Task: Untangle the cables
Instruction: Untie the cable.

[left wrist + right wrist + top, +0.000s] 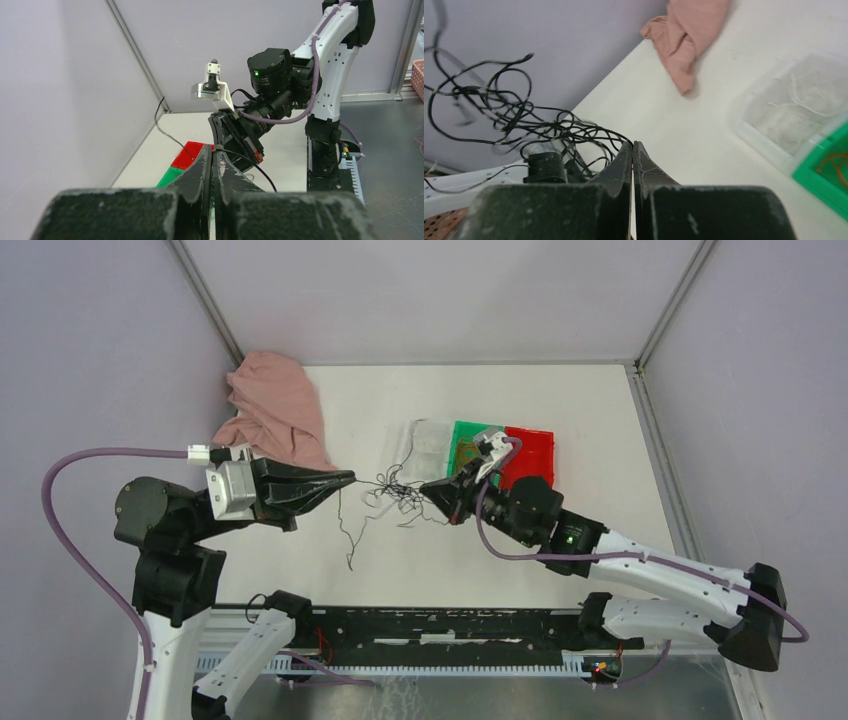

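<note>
Left gripper (350,478) and right gripper (427,487) are both pinched shut on opposite sides of the cables (396,490), a black wad strung mid-table just nearside of the clear bin (430,430), knot not undone, so most work looks left.

Pale lilac-grey walls (430,290) enclose the white table (580,390) on the left, far and right sides. Aluminium posts (205,300) mark the far corners; light is even.
</note>
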`<state>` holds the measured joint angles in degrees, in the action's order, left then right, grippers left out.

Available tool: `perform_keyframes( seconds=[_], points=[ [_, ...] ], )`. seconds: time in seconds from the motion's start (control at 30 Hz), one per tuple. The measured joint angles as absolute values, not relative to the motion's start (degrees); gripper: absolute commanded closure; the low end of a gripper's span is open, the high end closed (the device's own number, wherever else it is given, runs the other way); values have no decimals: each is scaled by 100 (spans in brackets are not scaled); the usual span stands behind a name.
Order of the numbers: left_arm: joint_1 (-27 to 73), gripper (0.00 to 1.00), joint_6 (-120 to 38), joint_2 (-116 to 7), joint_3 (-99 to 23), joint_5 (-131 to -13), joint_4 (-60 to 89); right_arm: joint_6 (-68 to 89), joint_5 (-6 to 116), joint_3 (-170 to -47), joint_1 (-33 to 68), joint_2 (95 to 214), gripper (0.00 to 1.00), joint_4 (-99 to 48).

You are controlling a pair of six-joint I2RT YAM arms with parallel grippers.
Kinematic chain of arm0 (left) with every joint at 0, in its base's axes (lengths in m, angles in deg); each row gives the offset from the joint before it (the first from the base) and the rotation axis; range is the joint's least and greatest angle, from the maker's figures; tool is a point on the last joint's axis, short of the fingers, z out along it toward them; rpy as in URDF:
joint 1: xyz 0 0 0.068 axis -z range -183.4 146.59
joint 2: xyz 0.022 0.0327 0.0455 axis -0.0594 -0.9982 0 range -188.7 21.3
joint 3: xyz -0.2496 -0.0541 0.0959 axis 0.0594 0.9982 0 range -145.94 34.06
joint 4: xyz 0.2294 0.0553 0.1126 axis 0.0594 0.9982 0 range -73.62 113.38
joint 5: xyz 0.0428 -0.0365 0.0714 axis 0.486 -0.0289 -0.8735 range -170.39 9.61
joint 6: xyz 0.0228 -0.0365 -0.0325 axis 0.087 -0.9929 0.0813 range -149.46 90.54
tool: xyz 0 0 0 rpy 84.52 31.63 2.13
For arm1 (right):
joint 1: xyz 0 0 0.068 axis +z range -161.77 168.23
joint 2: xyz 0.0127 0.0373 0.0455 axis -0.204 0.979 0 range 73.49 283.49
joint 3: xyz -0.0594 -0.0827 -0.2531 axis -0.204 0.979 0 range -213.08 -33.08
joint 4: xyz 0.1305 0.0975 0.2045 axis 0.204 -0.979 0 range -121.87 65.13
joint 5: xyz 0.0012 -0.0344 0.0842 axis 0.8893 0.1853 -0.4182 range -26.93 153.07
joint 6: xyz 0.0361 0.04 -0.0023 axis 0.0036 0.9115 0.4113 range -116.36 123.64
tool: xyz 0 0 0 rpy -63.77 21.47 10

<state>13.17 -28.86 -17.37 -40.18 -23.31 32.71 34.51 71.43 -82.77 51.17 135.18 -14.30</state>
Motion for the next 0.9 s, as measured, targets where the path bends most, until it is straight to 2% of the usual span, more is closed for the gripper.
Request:
perform_keyframes(
  seconds=[0.27, 0.6, 0.77, 0.9],
  points=[
    [1317, 97, -2877, -1737, -4149, -2338, 3361, 3807, 7458, -7436, 4332, 12635, 99, -1968],
    [1317, 97, -2502, -1737, -4462, -2685, 3577, 4275, 7856, -7383, 3687, 12445, 100, -3013],
    [1317, 97, -2147, -1532, -4588, -3367, 3381, 4533, 8298, -7374, 3440, 12445, 99, -3823],
    [1317, 97, -1935, -1261, -4490, -4366, 2784, 4688, 8450, -7374, 3331, 12445, 99, -4145]
  ],
)
